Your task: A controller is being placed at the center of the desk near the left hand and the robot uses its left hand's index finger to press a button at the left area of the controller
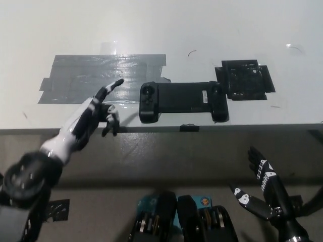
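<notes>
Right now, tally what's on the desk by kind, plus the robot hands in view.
Controller: 1
Grey tape patch: 1
Black tape patch: 1
Robot hands: 2, left hand over the desk edge, right hand resting below it
Total: 5

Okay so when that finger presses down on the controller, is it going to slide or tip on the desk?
The controller lies flat and wide, so tipping seems unlikely. The desk looks smooth and glossy, so a slanted push from the left hand might slide it. It looks rigid, unlikely to flex.
</notes>
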You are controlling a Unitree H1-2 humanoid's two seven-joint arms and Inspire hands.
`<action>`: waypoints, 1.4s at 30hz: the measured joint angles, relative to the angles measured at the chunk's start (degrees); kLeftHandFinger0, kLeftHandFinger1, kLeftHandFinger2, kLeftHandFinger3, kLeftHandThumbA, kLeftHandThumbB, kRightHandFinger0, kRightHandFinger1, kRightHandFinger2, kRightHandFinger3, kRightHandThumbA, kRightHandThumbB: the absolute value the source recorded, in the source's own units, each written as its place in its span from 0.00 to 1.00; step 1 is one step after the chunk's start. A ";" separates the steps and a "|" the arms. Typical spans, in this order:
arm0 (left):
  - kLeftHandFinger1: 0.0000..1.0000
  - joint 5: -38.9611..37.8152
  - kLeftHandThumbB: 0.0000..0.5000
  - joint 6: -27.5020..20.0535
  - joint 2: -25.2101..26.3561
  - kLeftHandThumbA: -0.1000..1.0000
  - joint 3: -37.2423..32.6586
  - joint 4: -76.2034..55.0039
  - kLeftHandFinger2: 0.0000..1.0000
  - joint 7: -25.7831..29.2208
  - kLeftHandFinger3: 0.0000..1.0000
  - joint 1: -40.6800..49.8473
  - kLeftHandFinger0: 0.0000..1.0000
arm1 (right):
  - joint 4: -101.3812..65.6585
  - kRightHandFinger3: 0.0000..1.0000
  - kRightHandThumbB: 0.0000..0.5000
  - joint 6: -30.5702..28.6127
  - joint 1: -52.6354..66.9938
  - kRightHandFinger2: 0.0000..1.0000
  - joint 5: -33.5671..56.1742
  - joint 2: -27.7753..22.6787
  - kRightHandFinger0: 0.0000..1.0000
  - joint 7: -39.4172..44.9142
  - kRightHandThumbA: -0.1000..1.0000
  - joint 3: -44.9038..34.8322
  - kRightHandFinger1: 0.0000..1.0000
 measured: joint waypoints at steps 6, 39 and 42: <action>0.00 -1.84 0.81 7.23 1.86 1.00 -3.92 9.85 0.14 -7.30 1.00 -8.76 0.00 | -0.19 1.00 0.46 0.00 -0.11 1.00 -0.28 -0.30 1.00 0.01 0.71 0.00 1.00; 0.00 -2.07 0.87 13.23 5.14 1.00 -13.03 18.41 0.11 -18.12 1.00 -16.20 0.00 | -1.14 1.00 0.42 0.31 -1.07 1.00 -1.28 -1.40 1.00 0.80 0.73 0.08 1.00; 0.00 -2.00 0.88 13.24 5.14 1.00 -12.72 18.92 0.08 -18.11 1.00 -16.39 0.00 | -1.14 1.00 0.42 0.36 -1.15 1.00 -1.32 -1.40 1.00 0.80 0.73 0.09 1.00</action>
